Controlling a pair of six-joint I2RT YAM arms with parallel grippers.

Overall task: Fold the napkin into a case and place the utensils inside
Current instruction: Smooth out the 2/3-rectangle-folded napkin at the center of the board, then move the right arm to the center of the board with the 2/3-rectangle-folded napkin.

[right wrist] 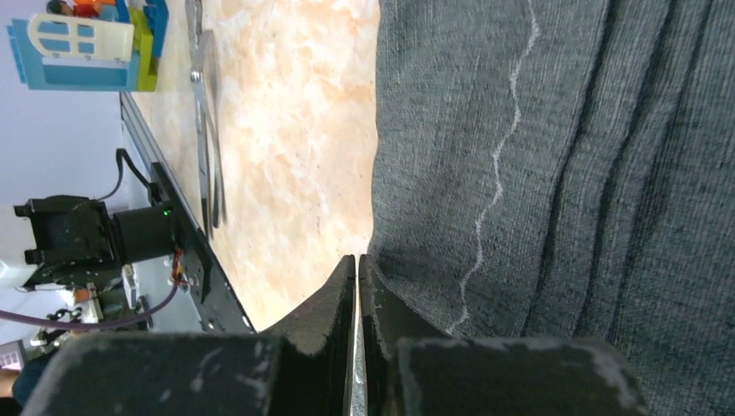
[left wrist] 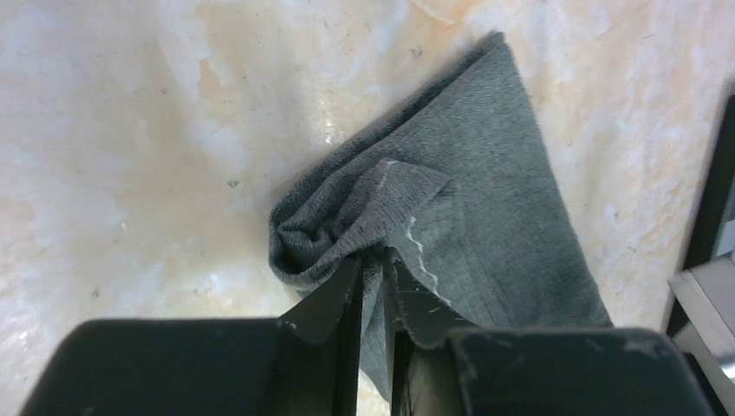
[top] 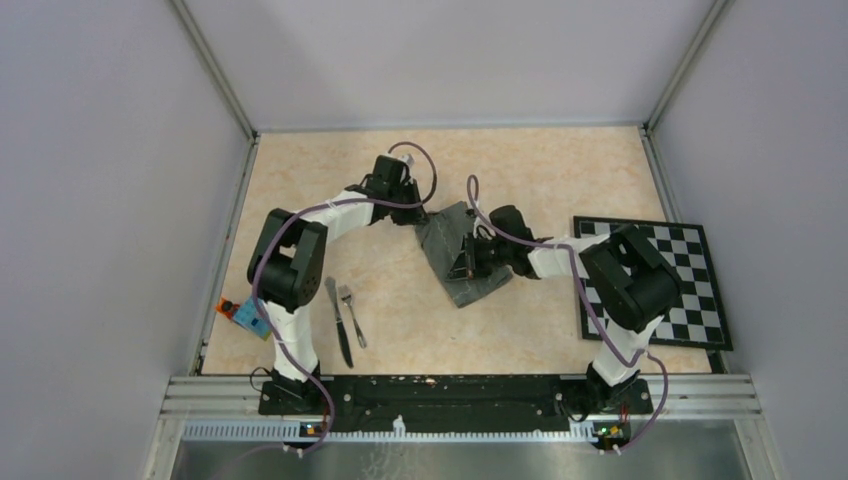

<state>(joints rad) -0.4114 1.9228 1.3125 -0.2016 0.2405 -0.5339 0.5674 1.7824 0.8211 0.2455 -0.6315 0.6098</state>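
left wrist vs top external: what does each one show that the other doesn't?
Left wrist only: the left gripper shut on a bunched fold of the napkin, its light stitching visible. Top external only: the knife, fork, checkered board and the whole right gripper over the napkin. Both: the napkin, crumpled, on the marbled table, with the left gripper on it.
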